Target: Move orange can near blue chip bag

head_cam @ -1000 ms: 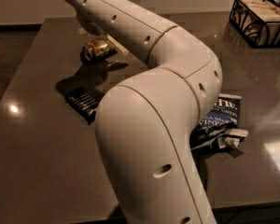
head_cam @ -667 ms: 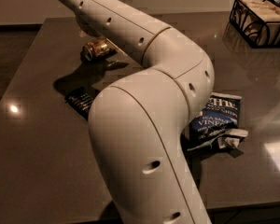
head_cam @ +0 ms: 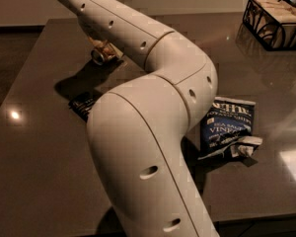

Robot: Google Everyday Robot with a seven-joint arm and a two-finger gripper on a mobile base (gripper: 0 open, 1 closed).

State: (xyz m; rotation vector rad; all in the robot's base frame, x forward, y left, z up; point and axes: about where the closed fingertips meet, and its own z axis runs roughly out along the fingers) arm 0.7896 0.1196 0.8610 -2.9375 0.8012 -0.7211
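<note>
The orange can [head_cam: 103, 52] lies on the dark table [head_cam: 39, 147] at the far left, with its silver round end facing me. My arm hides much of it. My gripper [head_cam: 97, 39] is at the can, just above it, mostly hidden behind my own forearm. The blue chip bag [head_cam: 227, 125] lies flat on the right of the table, its torn silvery corner toward the front. My elbow covers its left edge. The can and the bag are far apart.
A small black ribbed snack packet [head_cam: 81, 105] lies left of my elbow. A black wire basket [head_cam: 274, 21] stands at the far right corner. My big white arm [head_cam: 148, 132] fills the middle of the view.
My elbow has swung left, uncovering more of the chip bag. The can has turned and shifted slightly to the right.
</note>
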